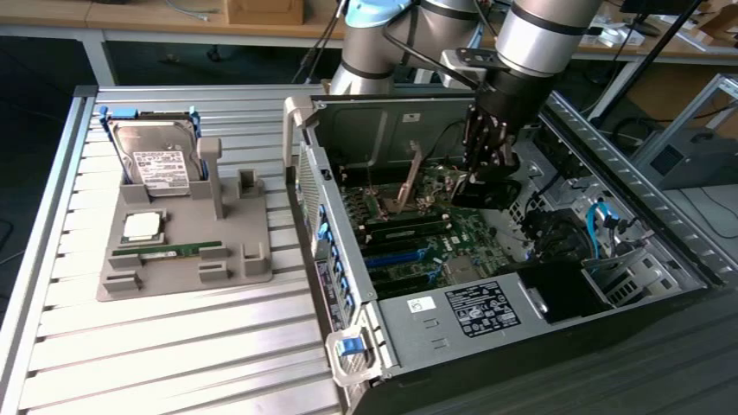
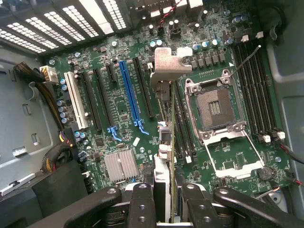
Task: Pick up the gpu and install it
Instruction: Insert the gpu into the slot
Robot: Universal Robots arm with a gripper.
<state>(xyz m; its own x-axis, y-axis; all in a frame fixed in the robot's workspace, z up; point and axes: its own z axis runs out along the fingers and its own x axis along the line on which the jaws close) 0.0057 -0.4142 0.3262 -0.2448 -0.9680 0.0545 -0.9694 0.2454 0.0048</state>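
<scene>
You are holding the gpu edge-on in the gripper: the jaws are closed on the card, 1 finger on each face. In the wrist view it shows as a thin vertical slab with a silvery bent bracket at its far end and a green board edge beside a black block. It hangs above the motherboard, over the slots between the blue slot and the empty CPU socket; whether it touches a slot you cannot tell.

The exterior view gives you what the wrist view cannot: the arm reaching down into the open case, and, well apart at the exterior view's left, a grey tray carrying a hard drive, a CPU and a memory stick.
</scene>
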